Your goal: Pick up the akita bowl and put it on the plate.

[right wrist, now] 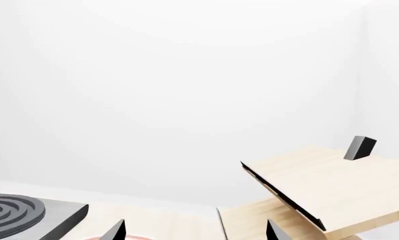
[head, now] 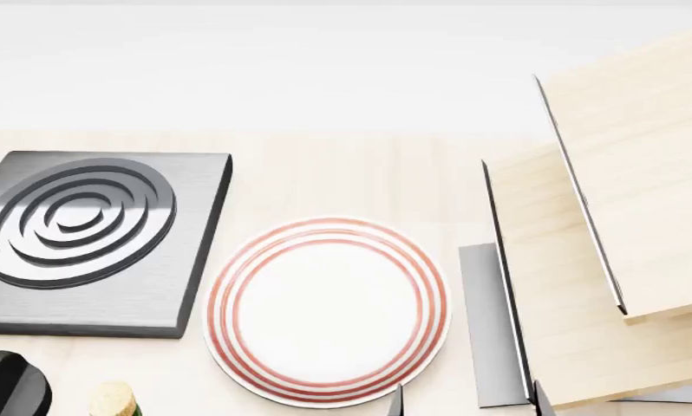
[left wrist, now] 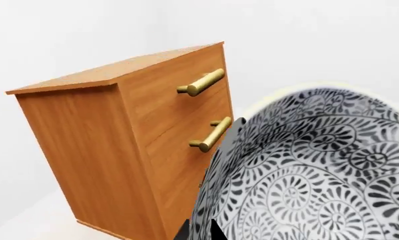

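- Your left gripper (left wrist: 231,135) grips the akita bowl (left wrist: 319,175): in the left wrist view 1 dark finger lies against the bowl's wall just under the pale rim, and the patterned bowl fills the near side of that view.
- Beyond the bowl you see a wooden cabinet (left wrist: 113,150) with 2 brass handles (left wrist: 203,82).
- The head view does not show the bowl.
- At the far left of the table (head: 323,173) lies the dark grey stove (head: 80,243) with its raised rings.
- Just beside the stove, to its right, sits the plate (head: 329,312), with nothing on it.
- Your right gripper (head: 470,403) is released: its 2 fingertips stand wide apart at the head view's lower edge, near the plate's right side.
- Furthest right, slanted pale wooden boards (head: 623,199) overlap each other.
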Tool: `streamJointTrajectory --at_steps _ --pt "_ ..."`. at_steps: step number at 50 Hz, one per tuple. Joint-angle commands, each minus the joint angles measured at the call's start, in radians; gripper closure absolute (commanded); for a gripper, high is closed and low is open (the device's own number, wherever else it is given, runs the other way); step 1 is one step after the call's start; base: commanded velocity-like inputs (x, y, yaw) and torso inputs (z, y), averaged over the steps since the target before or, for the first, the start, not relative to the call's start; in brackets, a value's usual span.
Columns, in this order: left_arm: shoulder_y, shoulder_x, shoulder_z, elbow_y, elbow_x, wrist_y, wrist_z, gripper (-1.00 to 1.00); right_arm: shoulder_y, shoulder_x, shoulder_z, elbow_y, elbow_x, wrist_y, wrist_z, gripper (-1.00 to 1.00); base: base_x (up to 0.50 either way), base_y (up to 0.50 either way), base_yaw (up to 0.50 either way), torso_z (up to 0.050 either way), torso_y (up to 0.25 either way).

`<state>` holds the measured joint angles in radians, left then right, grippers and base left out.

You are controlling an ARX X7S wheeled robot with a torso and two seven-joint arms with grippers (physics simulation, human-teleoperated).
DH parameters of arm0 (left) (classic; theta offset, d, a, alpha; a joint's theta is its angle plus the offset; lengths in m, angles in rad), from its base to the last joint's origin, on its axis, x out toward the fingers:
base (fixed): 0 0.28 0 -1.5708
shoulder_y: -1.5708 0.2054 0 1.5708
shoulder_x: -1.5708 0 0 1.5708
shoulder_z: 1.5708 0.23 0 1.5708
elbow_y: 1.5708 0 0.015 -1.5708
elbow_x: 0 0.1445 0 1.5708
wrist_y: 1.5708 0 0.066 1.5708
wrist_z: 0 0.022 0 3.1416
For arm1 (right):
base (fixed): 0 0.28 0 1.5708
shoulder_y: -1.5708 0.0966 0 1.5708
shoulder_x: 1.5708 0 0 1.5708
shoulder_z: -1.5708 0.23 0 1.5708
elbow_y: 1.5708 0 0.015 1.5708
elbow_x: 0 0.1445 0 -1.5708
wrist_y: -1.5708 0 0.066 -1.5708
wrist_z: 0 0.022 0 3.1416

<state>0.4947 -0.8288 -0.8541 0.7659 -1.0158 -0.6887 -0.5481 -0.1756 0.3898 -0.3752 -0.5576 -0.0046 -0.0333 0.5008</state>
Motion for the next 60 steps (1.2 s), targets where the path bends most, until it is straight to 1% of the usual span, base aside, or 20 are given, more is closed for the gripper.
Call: streamJointTrajectory --at_steps 1,8,11,15,17,20,21,22,25,32,37,43,47,52,53,56,57,58,59,60 --pt "-0.073 -0.073 -0.056 0.033 -0.045 -0.022 -0.077 1.0 0.002 0.003 -0.003 0.001 0.001 -0.001 0.002 -1.0 0.0 0.0 0.0 0.0 0.0" --pt "-0.11 -0.116 -0.066 0.039 -0.086 -0.041 -0.122 1.0 -0.001 0.007 0.0 -0.005 0.005 -0.001 0.006 -1.0 0.0 0.0 0.0 0.0 0.0" --pt "-0.12 -0.129 -0.094 0.047 -0.108 -0.05 -0.138 1.0 -0.002 0.008 0.0 -0.008 0.004 -0.001 0.007 -1.0 0.0 0.0 0.0 0.0 0.0" --pt "-0.149 -0.173 -0.136 0.046 -0.179 -0.07 -0.176 1.0 -0.002 0.008 -0.002 -0.007 0.005 -0.003 0.007 -1.0 0.0 0.0 0.0 0.0 0.0" --pt "-0.162 -0.19 -0.126 0.04 -0.19 -0.069 -0.19 1.0 -0.001 0.008 -0.002 -0.006 0.006 -0.004 0.007 -1.0 0.0 0.0 0.0 0.0 0.0" --pt "-0.203 -0.244 -0.108 0.037 -0.223 -0.061 -0.231 1.0 -0.002 0.01 -0.001 -0.007 0.008 -0.005 0.008 -1.0 0.0 0.0 0.0 0.0 0.0" --pt "-0.227 -0.271 -0.094 0.042 -0.212 -0.045 -0.251 1.0 -0.003 0.011 0.0 -0.01 0.008 -0.004 0.009 -1.0 0.0 0.0 0.0 0.0 0.0" --pt "-0.238 -0.286 -0.091 0.033 -0.243 -0.051 -0.286 1.0 -0.003 0.012 0.001 -0.011 0.009 -0.004 0.009 -1.0 0.0 0.0 0.0 0.0 0.0" --pt "-0.266 -0.335 -0.067 0.031 -0.271 -0.037 -0.312 1.0 -0.002 0.013 0.001 -0.01 0.01 -0.004 0.01 -1.0 0.0 0.0 0.0 0.0 0.0" --pt "-0.337 -0.455 0.012 0.001 -0.332 0.037 -0.398 1.0 -0.003 0.015 0.003 -0.013 0.014 -0.006 0.012 -1.0 0.0 0.0 0.0 0.0 0.0" --pt "-0.377 -0.569 0.11 -0.042 -0.352 0.17 -0.458 1.0 -0.003 0.017 0.001 -0.016 0.015 -0.005 0.013 -1.0 0.0 0.0 0.0 0.0 0.0" --pt "-0.368 -0.689 0.193 -0.082 -0.363 0.305 -0.492 1.0 -0.002 0.02 0.005 -0.015 0.019 -0.008 0.014 -1.0 0.0 0.0 0.0 0.0 0.0" --pt "-0.348 -0.739 0.226 -0.103 -0.349 0.387 -0.495 1.0 -0.002 0.02 0.004 -0.015 0.019 -0.007 0.016 -1.0 0.0 0.0 0.0 0.0 0.0" --pt "-0.335 -0.742 0.245 -0.142 -0.324 0.443 -0.454 1.0 0.001 0.021 0.0 -0.011 0.017 -0.006 0.015 -1.0 0.0 0.0 0.0 0.0 0.002" --pt "-0.33 -0.742 0.252 -0.152 -0.294 0.468 -0.425 1.0 -0.001 0.022 0.001 -0.014 0.021 -0.005 0.015 -1.0 0.0 0.0 0.0 0.0 0.0" --pt "-0.327 -0.742 0.258 -0.17 -0.303 0.482 -0.421 1.0 -0.001 0.023 0.0 -0.014 0.019 -0.007 0.015 -1.0 0.0 0.0 0.0 0.0 0.0" --pt "-0.323 -0.742 0.263 -0.17 -0.32 0.512 -0.403 1.0 0.001 0.022 0.0 -0.01 0.02 -0.007 0.015 -1.0 0.0 0.0 0.0 0.0 0.0" --pt "-0.473 -0.592 0.413 -0.16 -0.263 0.362 -0.34 1.0 0.002 0.022 0.0 -0.007 0.02 -0.007 0.015 -1.0 0.0 0.0 0.0 0.0 0.0" --pt "-0.623 -0.442 0.563 -0.01 -0.113 0.212 -0.19 1.0 0.002 0.022 -0.003 -0.007 0.017 -0.008 0.015 -1.0 0.0 0.0 0.0 0.0 0.0" --pt "-0.773 -0.292 0.62 0.01 0.037 0.062 -0.04 1.0 0.002 0.022 -0.004 -0.006 0.016 -0.009 0.015 -1.0 0.0 0.0 0.0 0.0 0.0"
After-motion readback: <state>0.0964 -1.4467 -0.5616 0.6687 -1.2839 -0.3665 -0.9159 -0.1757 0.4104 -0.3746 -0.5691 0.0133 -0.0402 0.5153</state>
